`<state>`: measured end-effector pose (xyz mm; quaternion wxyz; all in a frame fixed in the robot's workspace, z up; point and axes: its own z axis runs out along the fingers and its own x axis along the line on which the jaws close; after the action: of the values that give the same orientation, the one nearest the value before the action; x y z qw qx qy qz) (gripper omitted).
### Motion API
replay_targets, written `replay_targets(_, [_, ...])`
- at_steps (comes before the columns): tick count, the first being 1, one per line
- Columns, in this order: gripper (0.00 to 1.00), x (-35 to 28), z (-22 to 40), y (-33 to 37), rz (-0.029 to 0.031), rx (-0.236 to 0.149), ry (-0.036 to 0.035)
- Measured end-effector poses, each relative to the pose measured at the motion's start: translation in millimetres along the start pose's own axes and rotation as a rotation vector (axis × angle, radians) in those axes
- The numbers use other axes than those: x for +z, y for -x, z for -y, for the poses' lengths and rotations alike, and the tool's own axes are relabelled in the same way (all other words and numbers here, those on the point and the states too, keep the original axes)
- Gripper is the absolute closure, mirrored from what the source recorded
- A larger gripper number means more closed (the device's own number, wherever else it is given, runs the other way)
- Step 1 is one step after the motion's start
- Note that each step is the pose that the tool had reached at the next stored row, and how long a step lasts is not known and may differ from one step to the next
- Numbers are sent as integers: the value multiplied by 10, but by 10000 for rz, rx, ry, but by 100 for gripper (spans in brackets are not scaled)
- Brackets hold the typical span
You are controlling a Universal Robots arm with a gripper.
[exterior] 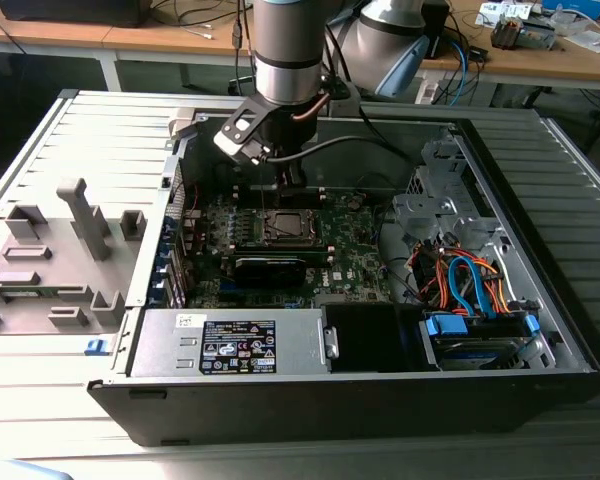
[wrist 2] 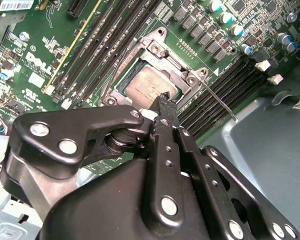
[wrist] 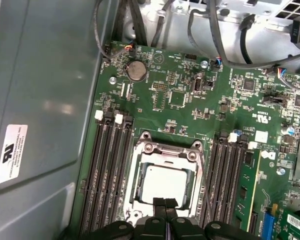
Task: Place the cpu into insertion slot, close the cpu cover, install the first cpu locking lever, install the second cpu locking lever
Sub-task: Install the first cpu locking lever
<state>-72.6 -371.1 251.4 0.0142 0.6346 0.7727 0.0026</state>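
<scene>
The cpu (wrist: 168, 183) lies flat in the insertion slot (exterior: 284, 226) on the green motherboard, its silver-grey top showing. The cpu cover (wrist: 140, 172) is down around it as a silver frame. My gripper (wrist: 165, 202) hangs just above the socket's edge, fingers pressed together and shut with nothing between them. In the second wrist view the gripper (wrist 2: 165, 100) tips sit at the corner of the cpu (wrist 2: 149, 84). One thin locking lever (wrist 2: 219, 102) juts out free from the socket's corner, unlatched. In the exterior view the gripper (exterior: 291, 180) stands right behind the socket.
Black memory slots (wrist: 112, 170) flank the socket on both sides. A memory module stands in front of it. Case walls, a drive cage (exterior: 435, 205), coloured cables (exterior: 470, 280) and the power supply (exterior: 235, 343) ring the board. A grey fixture (exterior: 50, 255) sits at the exterior view's left.
</scene>
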Motion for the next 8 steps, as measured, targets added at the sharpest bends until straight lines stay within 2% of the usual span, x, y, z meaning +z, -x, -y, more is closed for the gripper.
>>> replay_targets(3, [89,0,0,0,-8,-347,7])
replay_targets(8, [89,0,0,0,-14,-599,12])
